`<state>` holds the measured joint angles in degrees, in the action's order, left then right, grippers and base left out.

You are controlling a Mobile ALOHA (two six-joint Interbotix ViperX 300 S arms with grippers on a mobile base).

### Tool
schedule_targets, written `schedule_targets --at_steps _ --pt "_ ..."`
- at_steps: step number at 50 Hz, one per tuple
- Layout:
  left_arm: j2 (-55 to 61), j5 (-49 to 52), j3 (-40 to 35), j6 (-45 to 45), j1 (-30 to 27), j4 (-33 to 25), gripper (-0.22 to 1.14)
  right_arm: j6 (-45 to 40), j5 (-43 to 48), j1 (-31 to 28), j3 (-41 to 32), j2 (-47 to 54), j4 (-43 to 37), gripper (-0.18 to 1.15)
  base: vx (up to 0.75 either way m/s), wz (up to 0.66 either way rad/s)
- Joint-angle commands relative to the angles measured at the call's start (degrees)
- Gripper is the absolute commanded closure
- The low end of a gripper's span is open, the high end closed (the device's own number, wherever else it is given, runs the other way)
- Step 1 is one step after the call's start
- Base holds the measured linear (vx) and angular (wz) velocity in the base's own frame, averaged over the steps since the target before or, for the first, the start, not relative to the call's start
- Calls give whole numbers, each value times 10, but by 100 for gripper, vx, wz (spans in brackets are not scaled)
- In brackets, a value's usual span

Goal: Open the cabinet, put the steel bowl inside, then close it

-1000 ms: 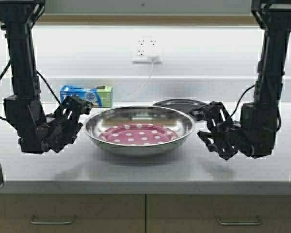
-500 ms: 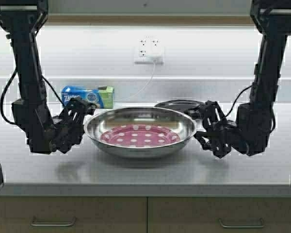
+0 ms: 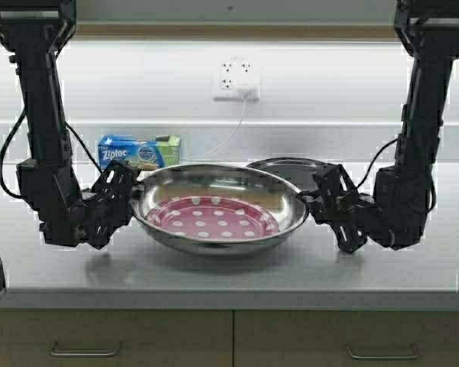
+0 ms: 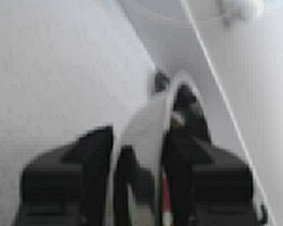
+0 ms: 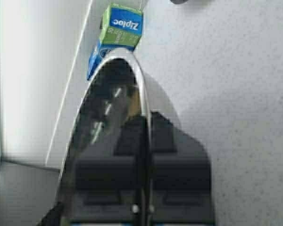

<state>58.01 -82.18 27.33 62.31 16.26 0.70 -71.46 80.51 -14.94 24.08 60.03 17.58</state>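
The steel bowl (image 3: 219,208) sits at the middle of the surface (image 3: 229,271), tipped slightly, its near rim lower. The left hand (image 3: 130,195) is still open around its rim at nine o'clock, and the right hand (image 3: 312,200) pinches the rim at three o'clock; both wrist views show the rim between the fingers. So the bowl is gripped by the right hand only, not yet lifted. The cabinet lies out of sight above, so its doors' state cannot be told. Placing the bowl inside and closing remain.

steel bowl (image 3: 219,206) between both pincers
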Motion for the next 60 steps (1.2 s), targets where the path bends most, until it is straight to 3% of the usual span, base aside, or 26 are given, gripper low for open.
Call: schedule_targets --at_steps 1,3,5,12,35,60 --pt "-16 -3 6 5 0 -2 85 -8 17 -1 -3 -11 1 92 0 0" --pt "-17 -3 9 4 0 -4 98 -9 17 -1 -3 -11 1 91 0 0" --pt "-18 -3 11 4 0 -6 103 -10 17 -2 -3 -11 1 91 0 0" --pt "-21 -3 18 4 0 -9 86 -12 18 -1 0 -12 1 91 0 0" --pt "-87 -3 62 4 0 -4 90 -49 62 -2 50 -45 3 91 0 0" --pt "-214 -3 192 7 0 4 90 -74 76 -24 160 -149 36 91 0 0"
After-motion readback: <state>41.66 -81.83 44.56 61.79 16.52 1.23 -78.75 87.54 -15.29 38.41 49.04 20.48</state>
